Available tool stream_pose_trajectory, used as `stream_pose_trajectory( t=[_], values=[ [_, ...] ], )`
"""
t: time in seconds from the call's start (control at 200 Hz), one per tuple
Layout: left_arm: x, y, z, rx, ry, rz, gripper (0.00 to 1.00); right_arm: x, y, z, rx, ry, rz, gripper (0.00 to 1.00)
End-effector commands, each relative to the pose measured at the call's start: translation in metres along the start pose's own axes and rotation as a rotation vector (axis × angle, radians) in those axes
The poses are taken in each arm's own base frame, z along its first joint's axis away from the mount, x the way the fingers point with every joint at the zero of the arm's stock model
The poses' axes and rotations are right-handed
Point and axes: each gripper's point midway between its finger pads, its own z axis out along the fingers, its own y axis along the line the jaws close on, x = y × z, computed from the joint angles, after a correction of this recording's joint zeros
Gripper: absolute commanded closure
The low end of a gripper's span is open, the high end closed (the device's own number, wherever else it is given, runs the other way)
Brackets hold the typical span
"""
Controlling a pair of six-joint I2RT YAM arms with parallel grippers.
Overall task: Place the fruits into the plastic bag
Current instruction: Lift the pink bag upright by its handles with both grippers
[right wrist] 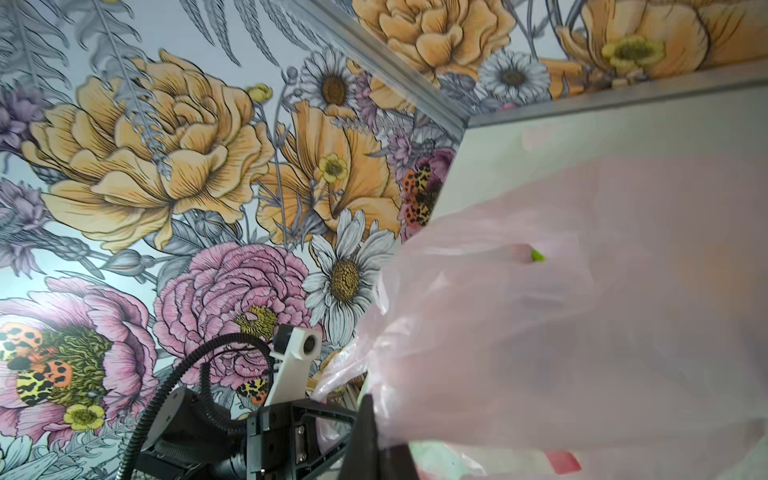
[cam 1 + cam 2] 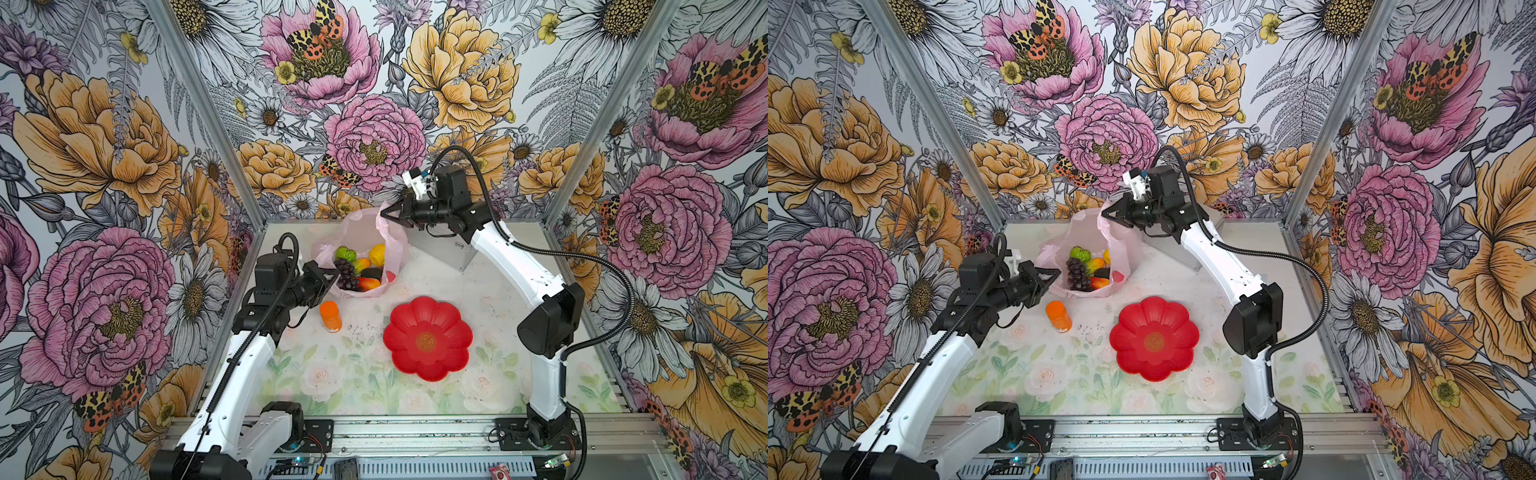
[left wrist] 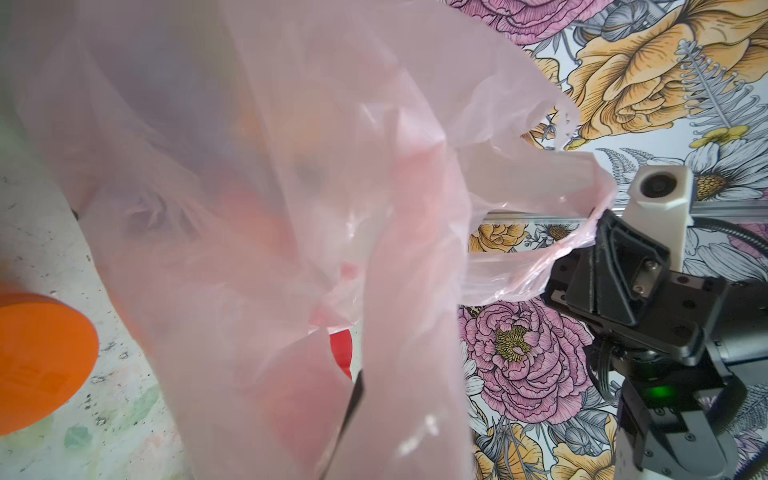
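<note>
Standing at about 11 o'clock on the flower-printed table mat, close under the back wall's lower edge, the thin translucent pink plastic bag has its mouth facing up, stretched between the two arms. The left gripper, jaws pressed together, pinches the bag's rim at the mouth's 8 o'clock; in the left wrist view the film drapes over its dark finger. The right gripper, also pressed together, pinches a handle raised above the mouth at 1 o'clock. Inside the bag lie the small toy fruits: dark purple grapes against the rim by the left fingertips, a green fruit at 11 o'clock, a yellow lemon at 1 o'clock, and a black avocado between two yellow-orange mangoes. An orange capped bottle stands at the bag's 7 o'clock, just beside the left gripper's body and apart from the bag. A red flower-shaped plate sits near mid-table at the bag's 5 o'clock, its scalloped edge apart from both bag and right arm. A silver metal case lies at the bag's 3 o'clock beneath the right forearm. Bare mat runs from the plate's 6 o'clock edge to the front rail, with a strip between plate and bottle.
</note>
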Motion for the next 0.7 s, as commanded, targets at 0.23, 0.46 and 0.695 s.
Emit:
stream_pose_trajectory(
  t=[0.23, 0.46, 0.695],
  values=[
    [-0.073, -0.132, -0.001, 0.182, -0.084, 0.132, 1.00, -0.099, 0.055, -0.033, -0.208, -0.245, -0.017, 1.00],
    [-0.092, -0.197, -0.005, 0.287, -0.088, 0.168, 1.00, -0.117, 0.091, -0.071, -0.269, -0.337, -0.083, 1.00],
    [-0.078, -0.169, 0.026, 0.091, -0.019, 0.134, 1.00, -0.109, 0.105, -0.081, -0.266, -0.322, -0.155, 1.00]
  ],
)
